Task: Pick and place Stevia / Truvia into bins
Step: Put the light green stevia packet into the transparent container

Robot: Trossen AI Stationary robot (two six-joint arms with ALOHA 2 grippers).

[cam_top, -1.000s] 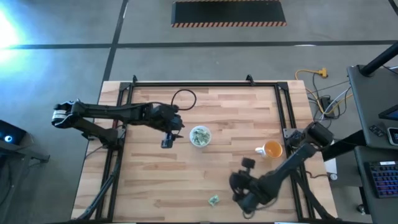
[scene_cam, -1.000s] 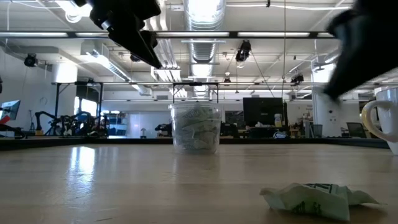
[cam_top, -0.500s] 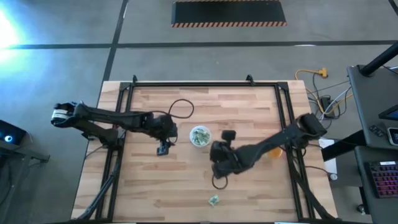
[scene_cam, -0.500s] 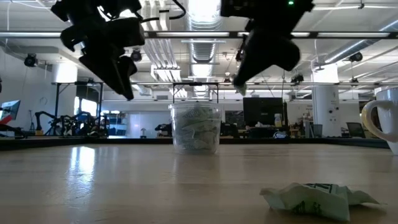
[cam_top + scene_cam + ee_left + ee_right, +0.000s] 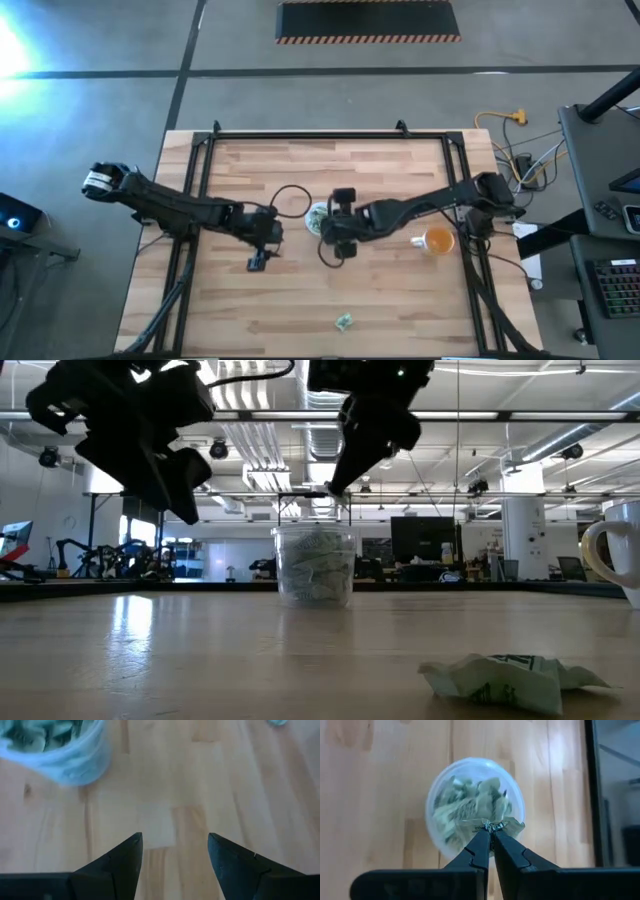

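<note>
- The right gripper [image 5: 326, 224] is now up beside the cup [image 5: 318, 218], having travelled there from the near table edge by the crumpled packet on the table [image 5: 343, 321].
- Its fingers, pinched on a packet [image 5: 492, 825], now hang over the cup's rim.
- The left gripper [image 5: 256, 262], fingers apart, has drawn back from the cup toward the near edge and sits lower.

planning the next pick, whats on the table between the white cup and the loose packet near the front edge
Nothing: in the high view only bare wood lies between the cup and the packet.
</note>
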